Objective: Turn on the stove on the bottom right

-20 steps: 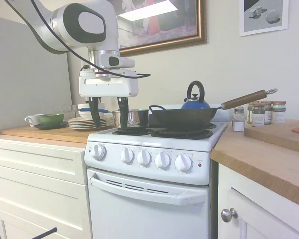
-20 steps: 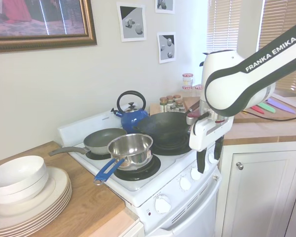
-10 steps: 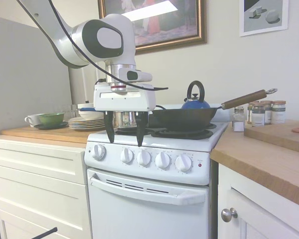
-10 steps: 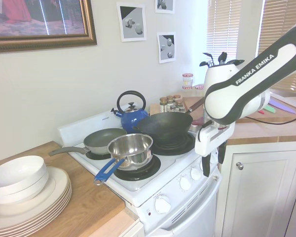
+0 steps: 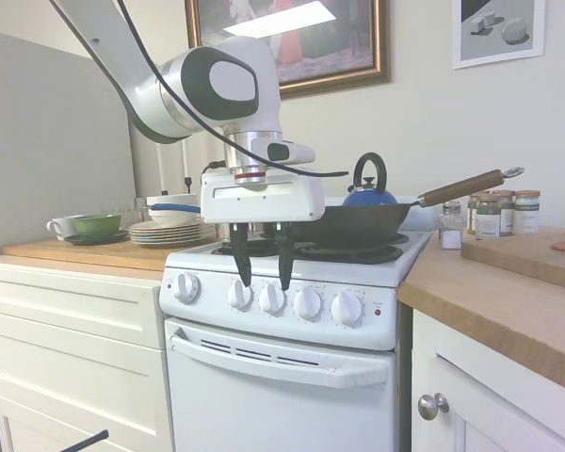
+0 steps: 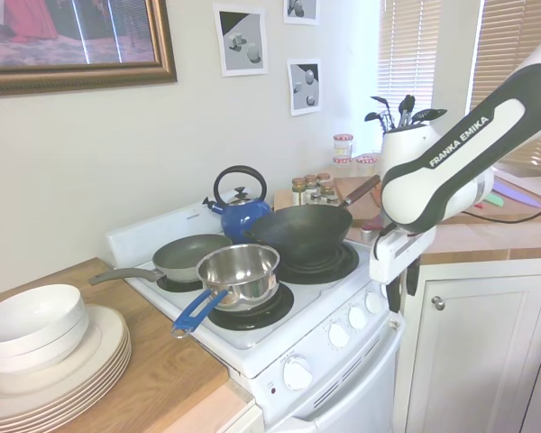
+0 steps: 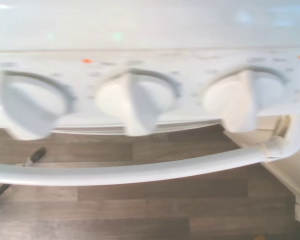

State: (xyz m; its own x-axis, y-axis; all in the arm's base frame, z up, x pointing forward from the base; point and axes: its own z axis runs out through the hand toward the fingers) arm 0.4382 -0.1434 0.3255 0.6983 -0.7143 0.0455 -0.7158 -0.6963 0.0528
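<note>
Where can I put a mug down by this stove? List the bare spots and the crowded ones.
Free: the wood counter between the stove and the spice jars, and the strip between the plates and the stove. Crowded: the wok, kettle, saucepan and frying pan cover the burners. The open gripper hangs before the knobs.

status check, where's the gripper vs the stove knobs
Gripper open, fingers pointing down in front of the stove knob row. No knob gripped yet. Nothing in the way.
</note>
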